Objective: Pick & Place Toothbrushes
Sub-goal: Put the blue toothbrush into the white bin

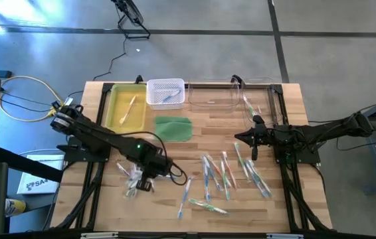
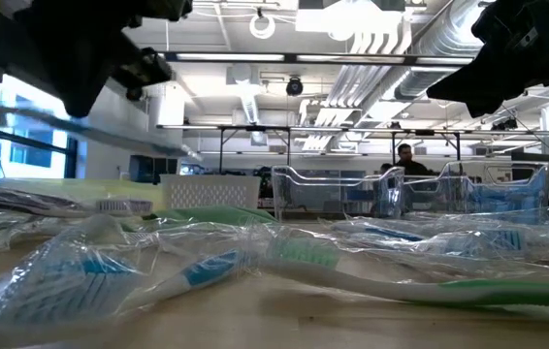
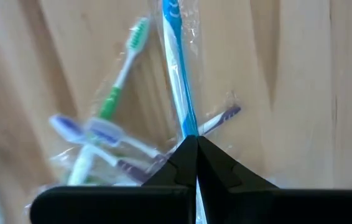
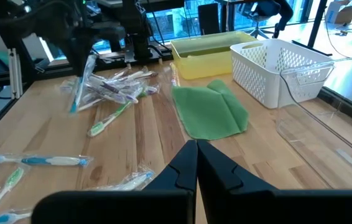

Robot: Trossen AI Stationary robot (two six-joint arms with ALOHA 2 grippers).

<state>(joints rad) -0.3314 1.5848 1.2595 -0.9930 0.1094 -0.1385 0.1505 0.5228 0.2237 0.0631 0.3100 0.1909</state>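
My left gripper [image 1: 146, 177] hangs over a small pile of wrapped toothbrushes [image 1: 131, 179] near the table's left front, shut on a blue-handled toothbrush [image 3: 177, 68] in a clear wrapper. The right wrist view shows this toothbrush [image 4: 81, 87] slanting down from the left gripper [image 4: 89, 55] above the pile [image 4: 120, 87]. More toothbrushes [image 1: 222, 174] lie flat and scattered on the wood toward the middle and right. My right gripper [image 4: 196, 144] is shut with nothing in it, held above the table's right half [image 1: 251, 141]. My left gripper pinches the blue toothbrush's handle [image 3: 187, 127], wrapper and all, between its two fingertips. The fingers come from above, pointing steeply down. The toothbrush is lifted clear of the pile and slants down away from the fingers, its free end [image 4: 73, 109] lowest.
At the far edge stand a yellow tray [image 1: 116, 99] with a toothbrush in it, a white basket [image 1: 166, 84] and a clear bin [image 1: 222, 96]. A green pad [image 1: 173, 127] lies in front of the basket. A person shows in the room behind [image 2: 405, 157].
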